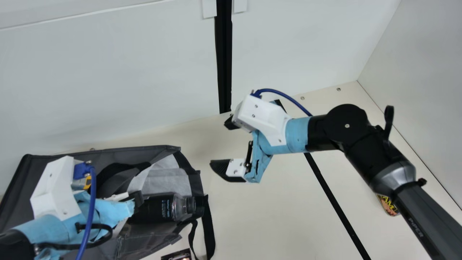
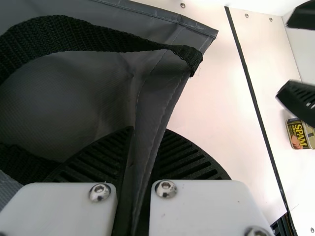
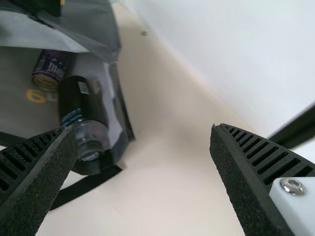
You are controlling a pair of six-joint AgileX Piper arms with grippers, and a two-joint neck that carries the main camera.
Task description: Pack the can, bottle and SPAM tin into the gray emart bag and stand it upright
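Clenches gray emart bag [image 1: 21, 184] in left pincer [image 2: 149, 132], holds right pincer [image 3: 142, 128] spread. Shows can [image 3: 48, 71] and bottle [image 1: 162, 207] inside, SPAM tin [image 2: 298, 133] on table [image 1: 274, 202]. Risks spilling bottle out if tugged crookedly.

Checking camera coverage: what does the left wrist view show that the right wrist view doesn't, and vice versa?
Left wrist, not right wrist: the SPAM tin, out on the table, and the left gripper shut on the edge of the gray bag.

Right wrist, not left wrist: the purple can and the dark bottle, lying side by side in the bag.

Both: the bag, the table and the right gripper, open with nothing between its fingers.
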